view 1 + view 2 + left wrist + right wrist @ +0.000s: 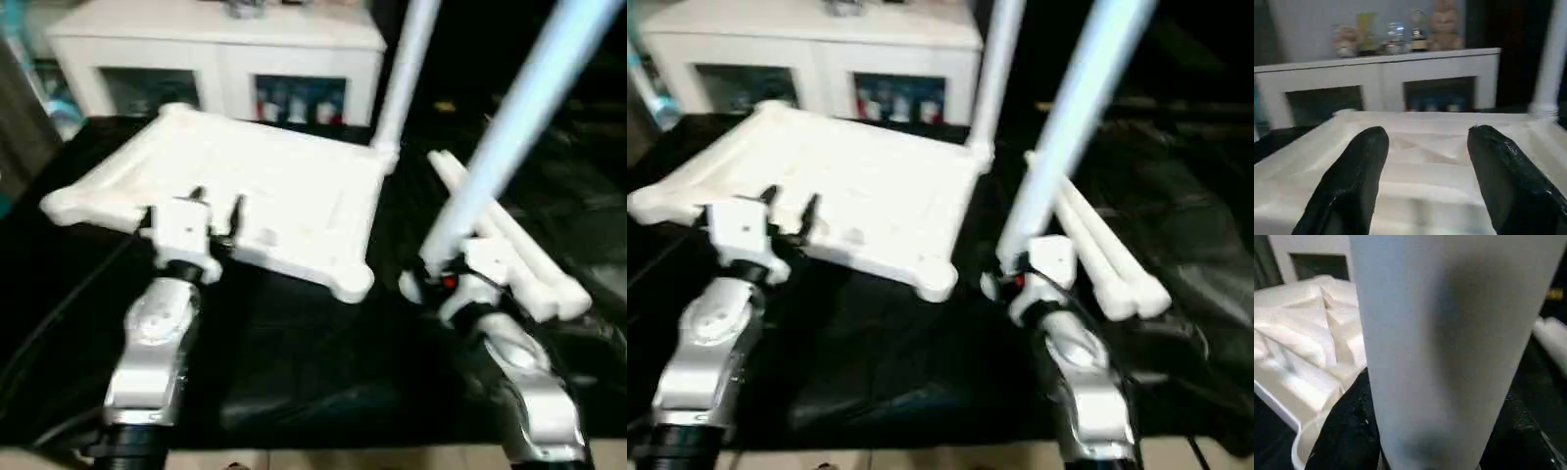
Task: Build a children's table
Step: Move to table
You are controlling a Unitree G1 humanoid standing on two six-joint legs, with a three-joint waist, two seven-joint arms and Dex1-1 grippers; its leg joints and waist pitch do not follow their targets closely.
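Note:
The white ribbed tabletop (284,181) lies underside up on the black sheet. One white leg (404,73) stands upright in its far right corner socket. My left gripper (217,204) is open at the top's near edge, its black fingers (1359,166) spread just above the ribs with nothing between them. My right gripper (439,276) is shut on the lower end of a second leg (514,117), which slants up and to the right, just right of the top's near right corner (353,284). Two more legs (514,250) lie side by side on the sheet behind the right gripper.
The large table under the black sheet (313,362) carries everything; the sheet is creased at the right. Behind it stands a white cabinet with glass doors (216,54), with small figurines (1400,32) on top. A strip of pale tiled floor runs beneath my forearms.

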